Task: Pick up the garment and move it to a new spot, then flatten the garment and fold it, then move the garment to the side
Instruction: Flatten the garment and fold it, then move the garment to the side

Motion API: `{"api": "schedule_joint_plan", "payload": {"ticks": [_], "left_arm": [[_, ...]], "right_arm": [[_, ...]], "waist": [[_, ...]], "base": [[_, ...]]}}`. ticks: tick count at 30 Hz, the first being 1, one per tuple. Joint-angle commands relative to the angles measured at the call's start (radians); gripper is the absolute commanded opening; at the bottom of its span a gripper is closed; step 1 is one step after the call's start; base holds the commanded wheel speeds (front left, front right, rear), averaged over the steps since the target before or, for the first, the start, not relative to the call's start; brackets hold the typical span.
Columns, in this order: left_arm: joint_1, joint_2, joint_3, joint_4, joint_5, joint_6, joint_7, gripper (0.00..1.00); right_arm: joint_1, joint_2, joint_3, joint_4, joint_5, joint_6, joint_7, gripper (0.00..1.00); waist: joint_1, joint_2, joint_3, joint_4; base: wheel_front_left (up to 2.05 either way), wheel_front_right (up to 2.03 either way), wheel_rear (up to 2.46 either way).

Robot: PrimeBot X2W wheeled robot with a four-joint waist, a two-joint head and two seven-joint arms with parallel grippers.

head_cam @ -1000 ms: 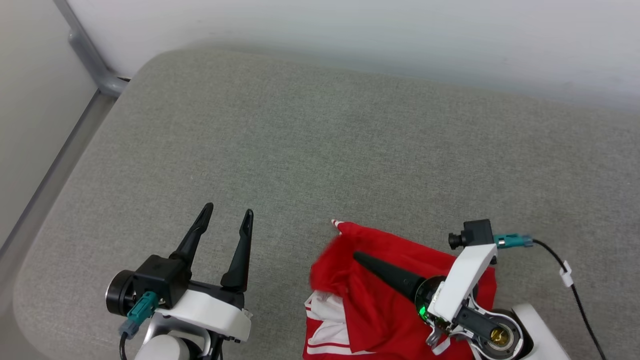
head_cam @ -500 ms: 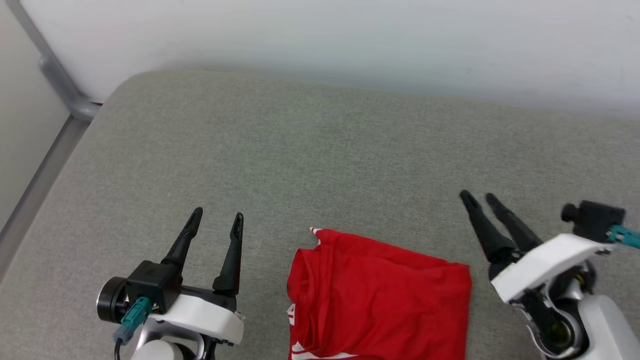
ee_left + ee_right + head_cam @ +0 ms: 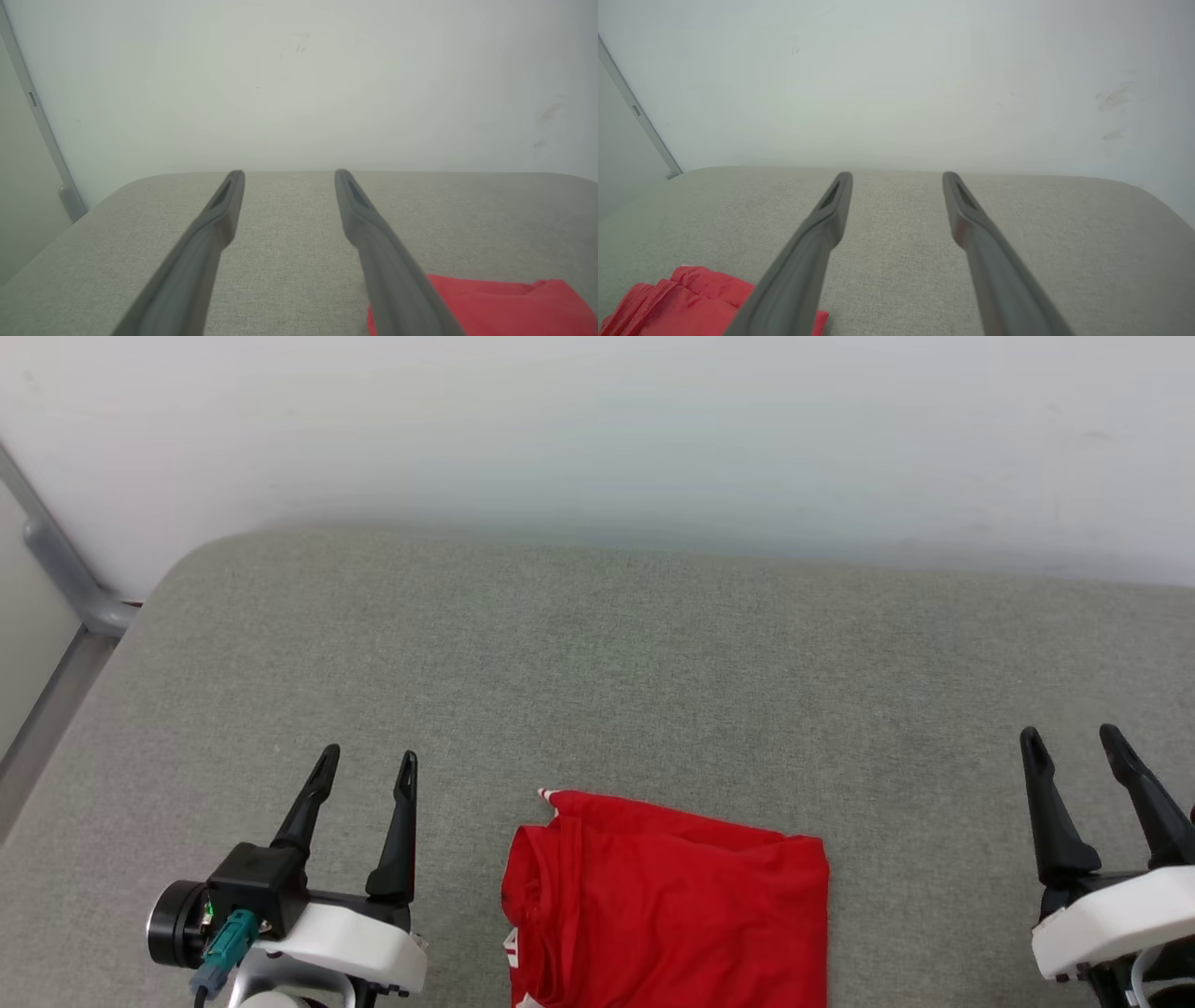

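Item one: a red soft jersey garment (image 3: 667, 905), folded into a rough rectangle with its plain red side up. It lies on the grey woven fabric cushion (image 3: 597, 653), low in the head view, and the frame cuts off its near part. A tip of red-white striped trim shows at its far left corner, and a little white shows along its left edge. Item two: our left gripper (image 3: 368, 756), whose two long dark fingers are parted and hold nothing. It sits near the garment's left side, apart from it, and points toward the pale plain wall (image 3: 597, 420). Item three: our right gripper (image 3: 1070, 735), also parted and empty, well apart from the garment's right edge. Item four: a grey metal rail (image 3: 56, 560) stands beside the cushion's far left corner.
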Motion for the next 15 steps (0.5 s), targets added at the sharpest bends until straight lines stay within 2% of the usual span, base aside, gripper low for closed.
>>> {"api": "schedule_joint_plan", "payload": {"ticks": [1, 7, 15], "left_arm": [[0.017, 0.003, 0.001, 0.001, 0.006, 0.003, -0.002, 1.0], [0.045, 0.012, -0.008, 0.015, 0.0, 0.006, 0.009, 1.0], [0.064, 0.015, -0.008, 0.023, -0.004, 0.016, 0.006, 1.0]], "right_arm": [[0.017, 0.001, 0.001, -0.012, -0.021, 0.0, -0.011, 1.0], [0.105, 0.014, 0.033, -0.044, -0.1, -0.001, -0.013, 1.0], [0.148, 0.04, 0.042, -0.055, -0.116, 0.0, -0.02, 1.0]], "waist": [[0.0, 0.0, -0.012, -0.01], [0.0, 0.0, -0.04, -0.033], [0.0, 0.0, -0.042, -0.047]], "base": [[0.0, 0.0, 0.0], [0.0, 0.0, 0.0], [0.0, 0.0, 0.0]]}}
